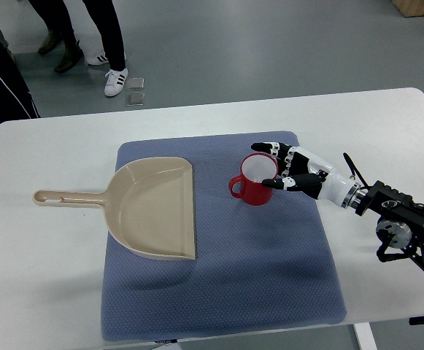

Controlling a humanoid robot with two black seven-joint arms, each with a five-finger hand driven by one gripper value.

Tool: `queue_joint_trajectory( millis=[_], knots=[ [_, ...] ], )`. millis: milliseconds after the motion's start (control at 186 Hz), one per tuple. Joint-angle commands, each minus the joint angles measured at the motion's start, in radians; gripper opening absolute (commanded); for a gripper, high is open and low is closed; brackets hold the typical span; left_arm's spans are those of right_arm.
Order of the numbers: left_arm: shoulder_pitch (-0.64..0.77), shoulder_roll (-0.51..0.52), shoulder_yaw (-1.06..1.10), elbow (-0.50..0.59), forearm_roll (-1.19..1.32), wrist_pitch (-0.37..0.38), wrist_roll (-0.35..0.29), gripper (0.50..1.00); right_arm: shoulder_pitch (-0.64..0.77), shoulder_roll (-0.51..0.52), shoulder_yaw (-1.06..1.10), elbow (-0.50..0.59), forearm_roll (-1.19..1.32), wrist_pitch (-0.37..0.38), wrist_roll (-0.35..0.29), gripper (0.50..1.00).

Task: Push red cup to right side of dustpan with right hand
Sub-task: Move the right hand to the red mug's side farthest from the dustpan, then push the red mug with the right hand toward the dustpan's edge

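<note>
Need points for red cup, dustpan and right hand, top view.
red cup [254, 191], top view, on its red outer wall below the rim.
dustpan [157, 211], top view, on the bare beige pan floor.
right hand [293, 169], top view, on the back of the hand beside the cup.

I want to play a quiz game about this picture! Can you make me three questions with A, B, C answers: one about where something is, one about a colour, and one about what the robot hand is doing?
1. Where is the red ceramic cup?
A. Inside the dustpan
B. On the blue mat, right of the dustpan
C. On the floor

2. What colour is the plastic dustpan?
A. Beige
B. Green
C. Black

3. What is the right hand doing?
A. Resting far from the cup
B. Lifting the dustpan
C. Touching the cup's right side with its fingers

Answers: B, the cup stands upright on the blue mat, apart from the dustpan's open edge. A, the whole pan and handle are beige. C, the fingers reach the rim.
</note>
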Motion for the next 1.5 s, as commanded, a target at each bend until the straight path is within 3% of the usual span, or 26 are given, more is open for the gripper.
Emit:
queue_joint_trajectory(
  millis=[0, 1019, 1493],
  knots=[
    [0.000, 0.000, 0.000, 0.000, 0.000, 0.000, 0.000, 1.000, 0.000, 0.004, 0.001, 0.002, -0.002, -0.019, 0.000, 0.934],
    [0.000, 0.000, 0.000, 0.000, 0.000, 0.000, 0.000, 1.000, -0.012, 0.048, 0.002, 0.040, -0.083, -0.174, 0.000, 0.934],
    [0.000, 0.000, 0.000, 0.000, 0.000, 0.000, 0.000, 1.000, -0.022, 0.048, -0.010, 0.040, -0.084, -0.196, 0.000, 0.934]
  ],
)
